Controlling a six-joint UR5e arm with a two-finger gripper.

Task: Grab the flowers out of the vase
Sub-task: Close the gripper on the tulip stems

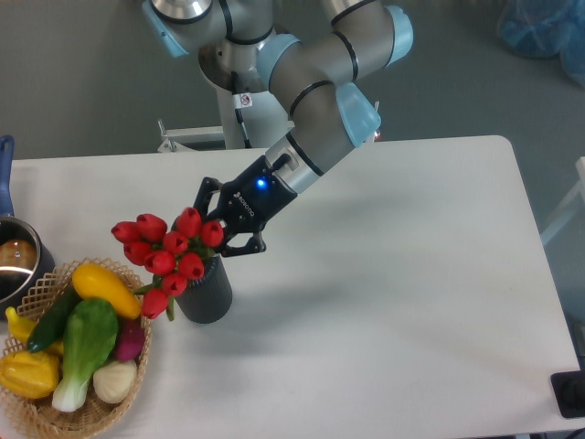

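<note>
So the vase is the thing to go by here, it's a dark, near-black cylinder standing upright on the white worktop. The flowers, red tulip buds, are in its mouth, but the bunch leans off to the vase's left, with the lowest buds hanging past the rim on that side. The gripper sits right above the vase at its upper right, hard up against the right-hand buds. Its fingers look closed in around the bunch near the top, though the buds and the black housing overlap, so I honestly can't tell if they're actually pinching the stems or just touching. Blue light glowing on the gripper body. Left of the vase, just beside it, there's a wicker basket holding yellow, green and purple vegetables. Further left, at the frame edge, a metal pot.
</note>
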